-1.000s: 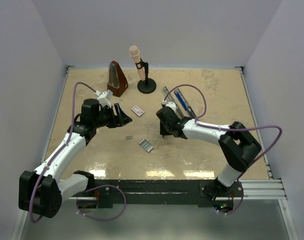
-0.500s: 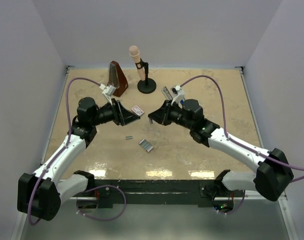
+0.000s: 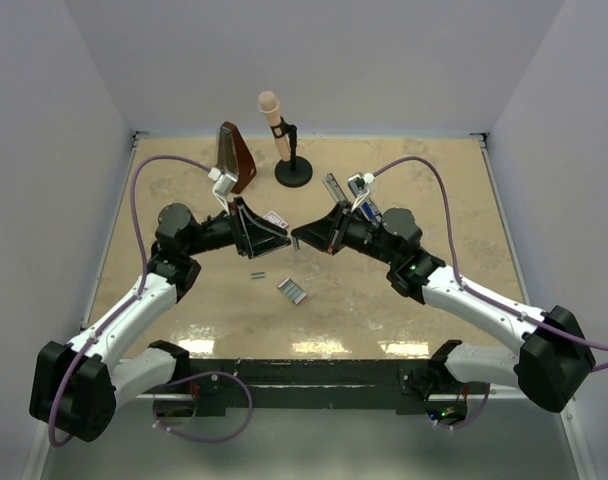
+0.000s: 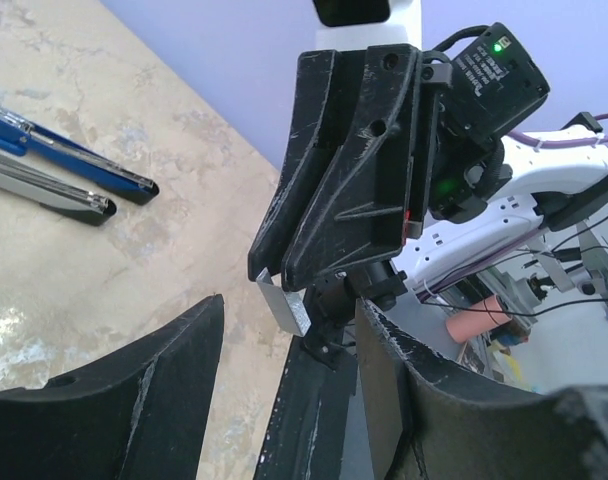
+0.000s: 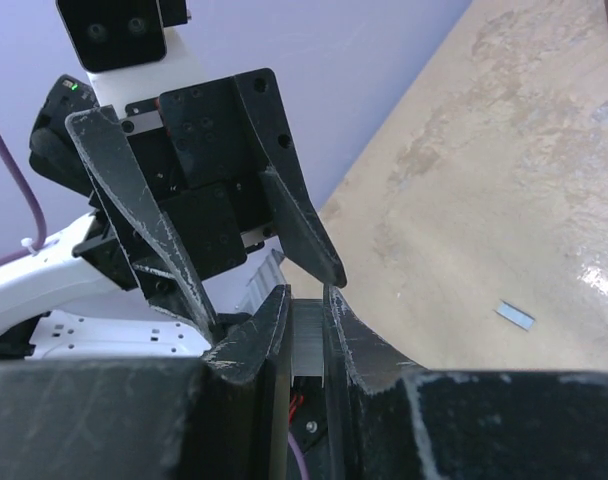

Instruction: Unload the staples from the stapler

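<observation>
My right gripper [image 5: 307,295] is shut on a silvery ribbed strip of staples [image 5: 306,335], held in the air over the middle of the table [image 3: 184,300]. My left gripper [image 4: 292,320] faces it tip to tip, open, its fingers [image 4: 114,390] either side of the strip's end [image 4: 284,305] without touching it. In the top view the left gripper [image 3: 274,243] and right gripper [image 3: 298,238] nearly meet. The blue-and-black stapler [image 3: 349,198] lies open behind the right arm, its blue body [image 4: 54,150] and metal rail [image 4: 44,190] side by side. One small loose staples strip and a pack of several strips [image 3: 292,290] [image 3: 256,275] lie on the table.
A brown metronome [image 3: 234,157] and a pink microphone on a black stand [image 3: 282,140] stand at the back. A small white box [image 3: 277,217] lies just behind the left gripper. White walls close in the table on three sides.
The right arm has lifted off the table, swung round and pointed its shut gripper left. The left gripper has moved right to meet it and its jaws have narrowed a little.
</observation>
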`<state>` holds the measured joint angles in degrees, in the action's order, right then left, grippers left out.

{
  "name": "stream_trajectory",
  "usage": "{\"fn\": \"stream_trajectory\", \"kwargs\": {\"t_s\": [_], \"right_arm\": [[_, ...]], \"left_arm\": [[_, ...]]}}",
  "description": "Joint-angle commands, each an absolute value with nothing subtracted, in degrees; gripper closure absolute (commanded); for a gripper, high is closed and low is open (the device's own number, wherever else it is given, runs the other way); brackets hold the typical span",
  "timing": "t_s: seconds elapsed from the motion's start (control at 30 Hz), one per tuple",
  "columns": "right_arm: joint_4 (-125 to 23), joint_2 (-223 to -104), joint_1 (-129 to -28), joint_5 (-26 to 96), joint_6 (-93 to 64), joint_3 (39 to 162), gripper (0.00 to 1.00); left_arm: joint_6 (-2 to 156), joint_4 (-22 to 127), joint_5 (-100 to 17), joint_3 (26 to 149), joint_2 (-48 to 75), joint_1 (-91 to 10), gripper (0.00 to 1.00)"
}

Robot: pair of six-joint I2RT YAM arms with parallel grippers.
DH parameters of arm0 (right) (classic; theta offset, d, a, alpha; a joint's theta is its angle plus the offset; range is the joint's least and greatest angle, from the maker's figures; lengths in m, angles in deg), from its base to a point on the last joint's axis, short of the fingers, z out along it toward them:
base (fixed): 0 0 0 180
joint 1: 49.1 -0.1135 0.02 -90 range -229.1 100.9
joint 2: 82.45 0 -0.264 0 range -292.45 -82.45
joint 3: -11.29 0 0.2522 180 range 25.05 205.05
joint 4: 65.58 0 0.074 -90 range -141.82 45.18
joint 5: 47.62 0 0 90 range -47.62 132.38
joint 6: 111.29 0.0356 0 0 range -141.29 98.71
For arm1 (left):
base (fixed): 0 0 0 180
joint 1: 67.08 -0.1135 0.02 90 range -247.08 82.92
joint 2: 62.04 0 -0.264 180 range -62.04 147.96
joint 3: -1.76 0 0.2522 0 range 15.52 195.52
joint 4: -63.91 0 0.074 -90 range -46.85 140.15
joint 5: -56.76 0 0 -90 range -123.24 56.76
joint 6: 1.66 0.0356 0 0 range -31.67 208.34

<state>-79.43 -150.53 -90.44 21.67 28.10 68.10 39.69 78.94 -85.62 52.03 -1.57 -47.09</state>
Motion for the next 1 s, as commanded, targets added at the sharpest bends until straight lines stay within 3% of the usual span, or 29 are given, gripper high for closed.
{"fn": "stream_trajectory", "kwargs": {"t_s": [0.0,0.6,0.97], "right_arm": [[-85.8,-147.9,-90.3,20.2,30.8,67.3,0.84],[-90.8,-147.1,-90.3,20.1,34.4,65.1,0.84],[-92.5,-147.8,-90.4,19.1,35.5,65.0,0.83]], "left_arm": [[36.3,87.8,-87.0,50.9,-1.7,-46.2,0.41],[30.9,97.9,-86.4,49.2,0.7,-43.2,0.40],[26.8,105.5,-86.3,48.0,3.3,-42.1,0.47]]}}
